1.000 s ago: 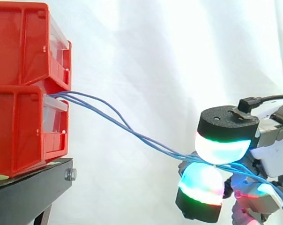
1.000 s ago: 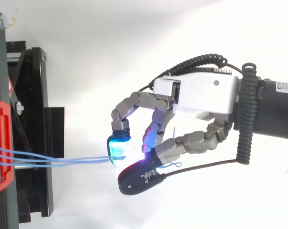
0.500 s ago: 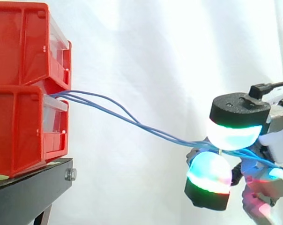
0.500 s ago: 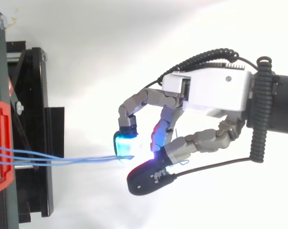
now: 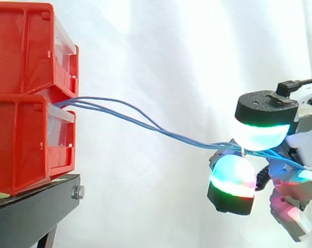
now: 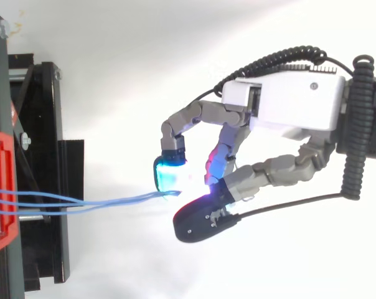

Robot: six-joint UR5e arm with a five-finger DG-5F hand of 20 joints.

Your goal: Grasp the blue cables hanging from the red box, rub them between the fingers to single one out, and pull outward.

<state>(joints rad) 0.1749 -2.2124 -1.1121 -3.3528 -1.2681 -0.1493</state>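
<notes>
Thin blue cables [image 5: 140, 123] run out of the gap between two stacked red boxes [image 5: 29, 95] and stretch rightward across open air. They end between two glowing pads of my hand [image 6: 281, 112], whose curled fingers pinch them. In the side view the upper pad [image 5: 259, 135] glows white with a green band, and the lower pad [image 5: 231, 175] glows cyan, red and green. From above the cables [image 6: 94, 202] lie nearly side by side and meet at the cyan fingertip [image 6: 169, 177]. Past the pinch, the cable ends [image 5: 277, 157] trail toward the palm.
The red boxes rest on a black stand [image 5: 32, 212] at the left, whose frame [image 6: 42, 168] also appears from above. A white curtain backs the scene. Open air lies between the stand and my hand.
My hand has moved right, away from the boxes, with the cables still pinched. The cables bow a little more and rose slightly at the pinch.
</notes>
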